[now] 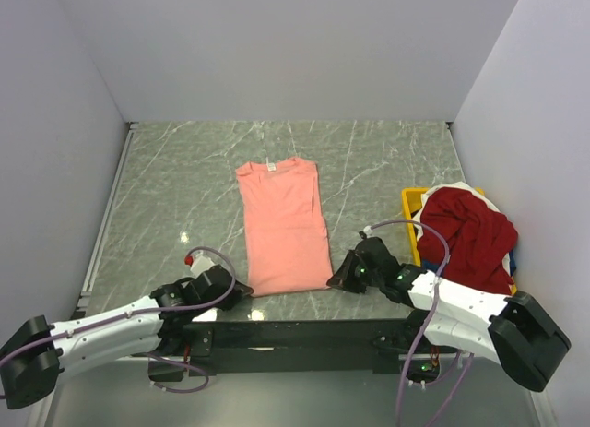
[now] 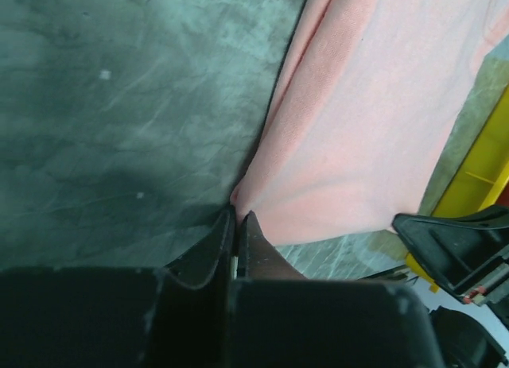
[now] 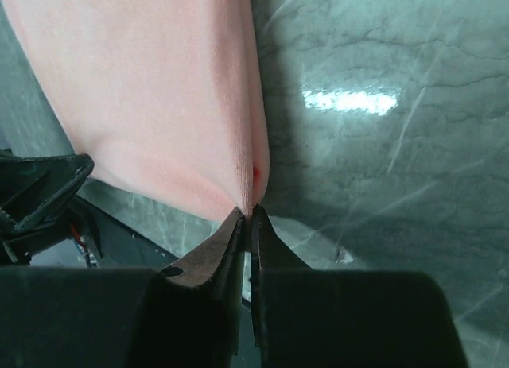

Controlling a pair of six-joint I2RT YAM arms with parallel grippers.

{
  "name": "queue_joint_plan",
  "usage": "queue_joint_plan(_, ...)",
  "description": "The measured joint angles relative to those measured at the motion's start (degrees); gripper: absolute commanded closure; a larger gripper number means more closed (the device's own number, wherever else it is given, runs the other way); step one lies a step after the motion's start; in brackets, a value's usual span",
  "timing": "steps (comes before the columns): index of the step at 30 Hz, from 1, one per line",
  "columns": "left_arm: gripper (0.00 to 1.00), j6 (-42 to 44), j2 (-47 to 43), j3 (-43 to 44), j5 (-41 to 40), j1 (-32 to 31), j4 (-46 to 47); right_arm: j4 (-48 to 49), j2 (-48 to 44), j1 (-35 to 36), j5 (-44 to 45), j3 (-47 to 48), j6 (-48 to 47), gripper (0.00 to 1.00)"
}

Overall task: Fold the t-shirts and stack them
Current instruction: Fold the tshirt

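On a grey marble-patterned table [image 1: 184, 187] walled in white, a salmon-pink t-shirt [image 1: 281, 226] lies flat at centre, its two near corners pinched by the closed left pincer [image 2: 237, 218] and the closed right pincer [image 3: 247, 215], while a deep red t-shirt [image 1: 468, 233] heaps over a yellow bin [image 1: 409, 204] at right.

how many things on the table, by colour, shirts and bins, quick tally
salmon-pink t-shirt, flat on the table: 1
deep red t-shirt, heaped on the bin: 1
white cloth, peeking out behind the red one: 1
yellow bin: 1
total: 4 (more cloth may be hidden under the heap)
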Motion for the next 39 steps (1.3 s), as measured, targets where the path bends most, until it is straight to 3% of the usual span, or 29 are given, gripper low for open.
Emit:
queue_joint_plan(13, 0.99, 5.42, -10.32, 8.72, 0.72, -0.26, -17.79, -12.09, -15.39, 2.34, 0.37, 4.22, -1.64, 1.0)
queue_joint_plan(18, 1.0, 8.59, -10.43, 17.11, -3.13, -0.35, -21.9, -16.74, -11.98, 2.34, 3.17, 11.43, -4.66, 1.0)
queue_joint_plan(24, 0.99, 14.14, -4.35, 23.65, -8.02, 0.72, -21.66, -20.46, -5.31, 1.64, 6.84, 20.09, -8.72, 1.0)
queue_joint_plan(27, 1.0, 18.82, 0.26, 26.01, -7.48, 5.49, -19.39, -21.35, -1.09, -0.57, 7.26, 25.53, -11.15, 1.0)
queue_joint_plan(32, 1.0, 27.78, 10.36, 30.12, -0.83, 19.34, -11.87, -21.07, 8.31, -6.49, 5.73, 35.1, -15.21, 1.0)
queue_joint_plan(39, 1.0, 35.76, 29.09, 43.45, 7.58, 31.45, -4.68, -23.1, 26.84, -14.34, 1.84, 53.48, -20.02, 1.0)
